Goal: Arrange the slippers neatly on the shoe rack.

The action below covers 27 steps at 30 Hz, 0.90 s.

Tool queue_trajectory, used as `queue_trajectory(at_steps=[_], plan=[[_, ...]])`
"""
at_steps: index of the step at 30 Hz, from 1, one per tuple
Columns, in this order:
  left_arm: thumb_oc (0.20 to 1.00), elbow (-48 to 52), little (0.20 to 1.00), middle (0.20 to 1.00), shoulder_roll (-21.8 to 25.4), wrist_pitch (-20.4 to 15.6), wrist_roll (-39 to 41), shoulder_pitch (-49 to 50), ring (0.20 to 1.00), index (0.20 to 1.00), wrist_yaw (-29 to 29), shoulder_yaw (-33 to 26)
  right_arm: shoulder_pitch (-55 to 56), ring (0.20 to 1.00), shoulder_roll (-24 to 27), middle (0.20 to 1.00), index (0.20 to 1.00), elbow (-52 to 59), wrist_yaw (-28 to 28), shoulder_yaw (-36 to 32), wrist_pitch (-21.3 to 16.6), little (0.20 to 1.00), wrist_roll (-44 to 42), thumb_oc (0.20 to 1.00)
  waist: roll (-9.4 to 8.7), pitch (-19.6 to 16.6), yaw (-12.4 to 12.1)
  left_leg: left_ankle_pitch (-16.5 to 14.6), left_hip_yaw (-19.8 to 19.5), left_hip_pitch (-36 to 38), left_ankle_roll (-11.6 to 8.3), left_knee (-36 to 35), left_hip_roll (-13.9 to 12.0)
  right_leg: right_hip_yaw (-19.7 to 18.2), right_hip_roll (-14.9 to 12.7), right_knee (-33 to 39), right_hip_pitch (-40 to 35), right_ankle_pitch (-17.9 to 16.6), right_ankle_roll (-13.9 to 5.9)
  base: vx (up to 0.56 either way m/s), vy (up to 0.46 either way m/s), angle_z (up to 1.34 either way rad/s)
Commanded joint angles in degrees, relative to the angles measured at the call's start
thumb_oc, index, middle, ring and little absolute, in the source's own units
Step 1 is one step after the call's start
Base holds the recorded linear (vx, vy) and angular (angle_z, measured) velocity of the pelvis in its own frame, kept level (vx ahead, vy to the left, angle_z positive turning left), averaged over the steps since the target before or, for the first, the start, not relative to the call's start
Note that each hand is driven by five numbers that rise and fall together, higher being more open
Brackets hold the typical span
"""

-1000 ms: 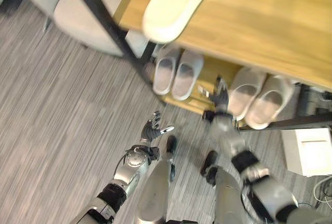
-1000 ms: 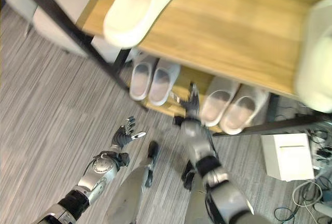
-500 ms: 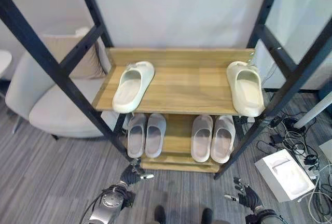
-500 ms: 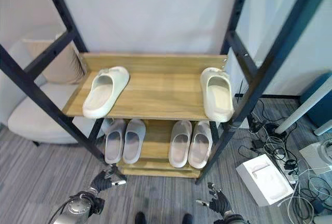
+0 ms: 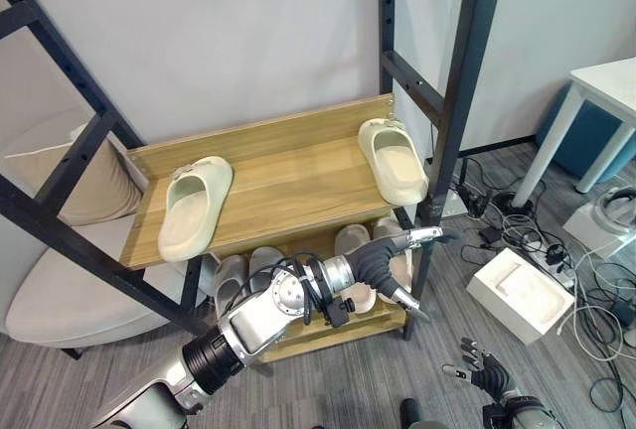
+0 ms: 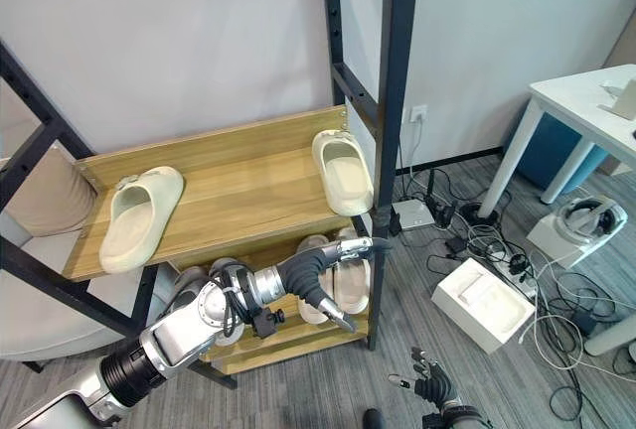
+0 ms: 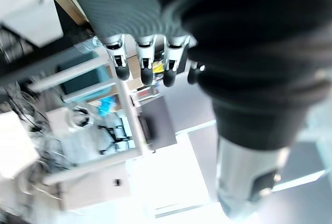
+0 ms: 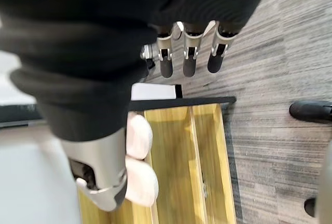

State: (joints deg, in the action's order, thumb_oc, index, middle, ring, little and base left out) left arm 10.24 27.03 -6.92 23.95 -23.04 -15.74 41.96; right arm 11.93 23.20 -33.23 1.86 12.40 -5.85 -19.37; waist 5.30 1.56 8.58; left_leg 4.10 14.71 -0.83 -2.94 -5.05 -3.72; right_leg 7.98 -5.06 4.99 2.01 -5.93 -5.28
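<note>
We see a black-framed shoe rack (image 5: 452, 81) with a wooden upper shelf (image 5: 288, 176). Two cream slippers lie on it, well apart – the left slipper (image 5: 195, 207) near the front-left edge, the right slipper (image 5: 394, 159) against the right post, bare wood between them. Grey slippers (image 6: 343, 285) sit on the lower shelf. Our left hand (image 5: 393, 262) reaches before that lower shelf, fingers spread, holding nothing. Our right hand (image 6: 434, 386) hangs low over the floor, fingers relaxed – its wrist view shows the lower shelf's end

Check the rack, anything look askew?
Yes. On the top shelf the two cream slippers sit far apart: left slipper angled near the left edge, right slipper by the right post. The lower pairs look tidy.
</note>
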Motion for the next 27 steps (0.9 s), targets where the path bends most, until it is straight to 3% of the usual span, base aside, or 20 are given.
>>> queue_trajectory(at_steps=[1, 4, 7, 8, 12, 13, 14, 17, 27], plan=[[1.0, 3.9, 1.0, 1.0, 1.0, -3.0, 16.0, -1.0, 1.0, 1.0, 2.4, -10.9, -0.9, 1.0, -3.3, 1.0, 1.0, 4.5, 1.1, -0.8, -2.3, 1.0, -1.9, 1.0, -3.82, 1.7, -1.8, -0.8, -3.8, 3.2, -3.28, 0.0, -1.3, 1.5, -3.9, 0.0, -3.1, 1.6, -6.0, 0.02, -0.07, 0.19], [1.0, 3.7, 1.0, 1.0, 0.3, -7.2, 5.9, -0.5, 1.0, 1.0, 11.5, -21.3, 0.7, 1.0, -4.7, 1.0, 1.0, 5.6, 2.4, 0.4, -2.0, 1.0, -2.7, 1.0, -4.28, 1.6, -2.8, -1.0, -4.7, 3.3, -3.52, 0.0, -1.4, 2.6, -3.8, 0.0, -4.0, 2.1, -5.7, 0.03, -0.044, 0.27], [1.0, -0.7, 1.0, 1.0, -0.7, -9.1, -6.9, -2.0, 1.0, 1.0, 20.3, -27.3, 1.1, 1.0, -5.1, 1.0, 1.0, 5.2, 3.2, 1.3, -2.1, 1.0, -2.4, 1.0, -4.64, 1.7, -3.2, -1.1, -4.9, 3.5, -3.65, 0.0, -1.4, 2.8, -3.7, 0.0, -4.5, 2.5, -5.57, 0.03, -0.018, 0.07], [1.0, -3.8, 1.0, 1.0, -0.2, -9.5, -16.8, -3.5, 1.0, 1.0, 26.8, -30.3, 0.9, 1.0, -4.9, 1.0, 1.0, 4.5, 3.1, 1.7, -2.3, 1.0, -2.0, 1.0, -4.84, 1.7, -3.2, -1.3, -4.8, 3.6, -3.73, 0.0, -1.5, 2.8, -3.7, 0.0, -4.6, 2.6, -5.52, 0.03, -0.01, 0.14], [1.0, -15.1, 1.0, 1.0, 3.8, -6.0, -35.3, -8.8, 1.0, 1.0, 38.1, -31.8, -0.3, 1.0, -3.9, 1.0, 1.0, 4.2, 2.8, 3.1, -3.2, 1.0, -2.2, 1.0, -5.01, 1.7, -2.6, -1.7, -4.2, 4.0, -3.69, 0.0, -1.7, 2.3, -3.5, 0.0, -4.6, 2.7, -5.67, 0.04, 0.002, 0.05], [1.0, -15.3, 1.0, 1.0, 3.7, -6.1, -35.4, -9.0, 1.0, 1.0, 38.2, -31.7, -0.3, 1.0, -4.0, 1.0, 1.0, 4.2, 2.8, 3.1, -3.3, 1.0, -2.2, 1.0, -5.03, 1.7, -2.7, -1.7, -4.2, 4.0, -3.69, 0.0, -1.7, 2.3, -3.5, 0.0, -4.6, 2.7, -5.67, 0.04, 0.017, -0.02], [1.0, -20.4, 1.0, 1.0, 6.2, -4.2, -40.4, -11.3, 1.0, 1.0, 41.1, -31.1, -0.5, 1.0, -3.4, 1.0, 1.0, 4.4, 2.9, 3.4, -3.6, 1.0, -2.7, 1.0, -4.96, 1.6, -2.3, -1.8, -3.9, 4.1, -3.61, 0.0, -1.6, 1.9, -3.5, 0.0, -4.5, 2.7, -5.77, 0.0, 0.0, 0.0], [1.0, -29.6, 1.0, 1.0, 11.2, -1.0, -45.8, -15.5, 1.0, 1.0, 44.0, -29.1, -0.7, 1.0, -2.7, 1.0, 1.0, 4.7, 3.1, 4.1, -4.3, 1.0, -3.1, 1.0, -4.93, 1.6, -1.8, -2.0, -3.4, 4.2, -3.56, 0.0, -1.5, 1.5, -3.4, 0.0, -4.3, 2.6, -6.03, 0.03, 0.016, -0.08], [1.0, -42.3, 1.0, 1.0, 18.3, 2.7, -47.6, -19.3, 1.0, 1.0, 46.3, -28.3, 0.2, 1.0, -2.2, 1.0, 1.0, 5.7, 3.7, 5.2, -5.0, 1.0, -3.3, 1.0, -4.78, 1.5, -1.0, -2.2, -2.5, 4.4, -3.54, 0.0, -1.4, 0.4, -3.4, 0.0, -3.4, 2.4, -6.42, 0.02, 0.007, -0.07]])
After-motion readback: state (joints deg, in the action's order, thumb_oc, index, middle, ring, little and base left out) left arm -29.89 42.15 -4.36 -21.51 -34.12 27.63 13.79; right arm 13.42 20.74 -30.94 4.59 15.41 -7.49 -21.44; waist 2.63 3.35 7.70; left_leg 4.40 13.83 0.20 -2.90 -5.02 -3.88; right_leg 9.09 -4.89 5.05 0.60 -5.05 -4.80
